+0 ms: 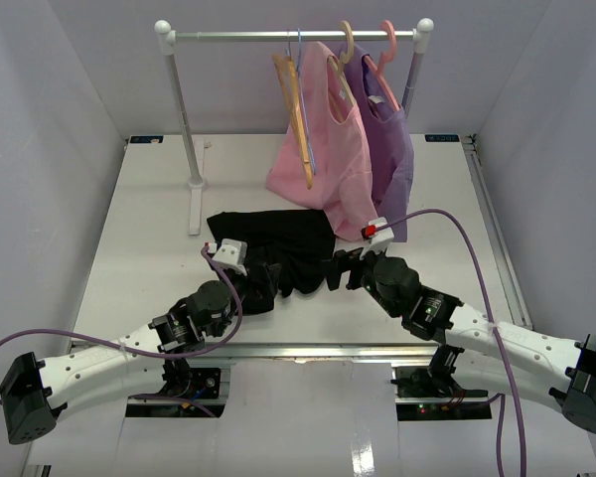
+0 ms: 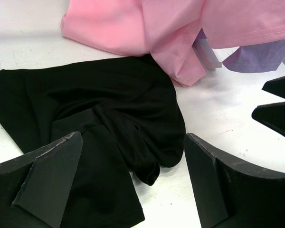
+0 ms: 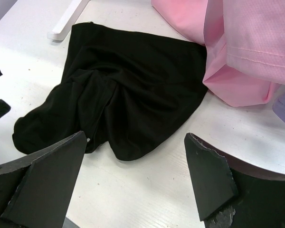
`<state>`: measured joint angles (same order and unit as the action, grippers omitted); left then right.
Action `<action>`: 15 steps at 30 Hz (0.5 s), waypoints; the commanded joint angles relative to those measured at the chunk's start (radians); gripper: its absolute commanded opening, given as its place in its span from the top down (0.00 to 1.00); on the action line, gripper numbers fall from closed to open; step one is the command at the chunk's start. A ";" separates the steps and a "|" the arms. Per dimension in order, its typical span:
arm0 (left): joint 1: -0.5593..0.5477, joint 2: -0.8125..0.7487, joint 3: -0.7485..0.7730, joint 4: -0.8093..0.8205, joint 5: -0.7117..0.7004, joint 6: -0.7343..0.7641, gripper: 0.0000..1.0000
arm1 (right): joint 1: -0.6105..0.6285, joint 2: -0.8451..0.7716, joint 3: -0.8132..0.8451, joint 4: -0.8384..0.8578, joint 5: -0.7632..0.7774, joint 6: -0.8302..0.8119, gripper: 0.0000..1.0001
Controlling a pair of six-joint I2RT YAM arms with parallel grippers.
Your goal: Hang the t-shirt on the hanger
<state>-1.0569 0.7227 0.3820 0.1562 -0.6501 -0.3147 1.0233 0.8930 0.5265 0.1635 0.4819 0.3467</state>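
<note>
The black t-shirt [image 1: 278, 243] lies crumpled on the white table in front of the rack; its neck label does not show. It also shows in the left wrist view [image 2: 109, 99] and the right wrist view [image 3: 133, 80]. The light-blue hanger [image 1: 305, 109] hangs bare on the rail, beside the tan-orange hanger. My left gripper [image 1: 265, 283] is open and empty, well above the shirt's near left edge [image 2: 133, 185]. My right gripper [image 1: 336, 273] is open and empty just near of the shirt's right edge, over bare table [image 3: 137, 183].
A white rack [image 1: 184, 119] with a steel rail [image 1: 278, 36] stands at the back. A bare tan-orange hanger [image 1: 293, 104], a pink garment [image 1: 333, 149] and a purple garment [image 1: 392, 149] on a pink hanger [image 1: 382, 65] hang there. The pink hem touches the shirt.
</note>
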 commanded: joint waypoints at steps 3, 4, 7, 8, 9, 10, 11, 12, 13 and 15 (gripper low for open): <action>-0.003 -0.015 0.006 -0.036 -0.118 -0.040 0.03 | 0.004 0.060 0.004 0.082 0.001 -0.022 0.09; -0.003 -0.027 0.005 -0.044 -0.150 -0.053 0.03 | 0.004 0.101 0.058 0.050 -0.015 -0.026 0.06; -0.003 -0.079 -0.016 -0.049 -0.211 -0.075 0.04 | 0.005 0.240 0.197 -0.090 -0.037 -0.024 0.05; -0.003 -0.114 -0.030 -0.048 -0.217 -0.079 0.04 | 0.006 0.282 0.244 -0.108 -0.038 0.003 0.10; -0.003 -0.149 -0.038 -0.048 -0.223 -0.080 0.04 | 0.006 0.308 0.266 -0.120 -0.047 0.024 0.12; -0.003 -0.175 -0.046 -0.051 -0.233 -0.082 0.04 | 0.005 0.334 0.283 -0.116 -0.067 0.039 0.15; -0.003 -0.193 -0.055 -0.057 -0.248 -0.083 0.04 | 0.004 0.366 0.301 -0.097 -0.094 0.050 0.18; -0.003 -0.219 -0.062 -0.059 -0.258 -0.088 0.04 | 0.004 0.396 0.312 -0.074 -0.113 0.068 0.20; -0.003 -0.242 -0.070 -0.058 -0.260 -0.092 0.04 | 0.005 0.431 0.321 -0.058 -0.125 0.088 0.22; -0.003 -0.270 -0.081 -0.055 -0.258 -0.092 0.04 | 0.006 0.493 0.338 -0.027 -0.127 0.119 0.25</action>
<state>-1.0569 0.5049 0.3245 0.1115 -0.8599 -0.3869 1.0233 1.2928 0.8070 0.0845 0.3994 0.3862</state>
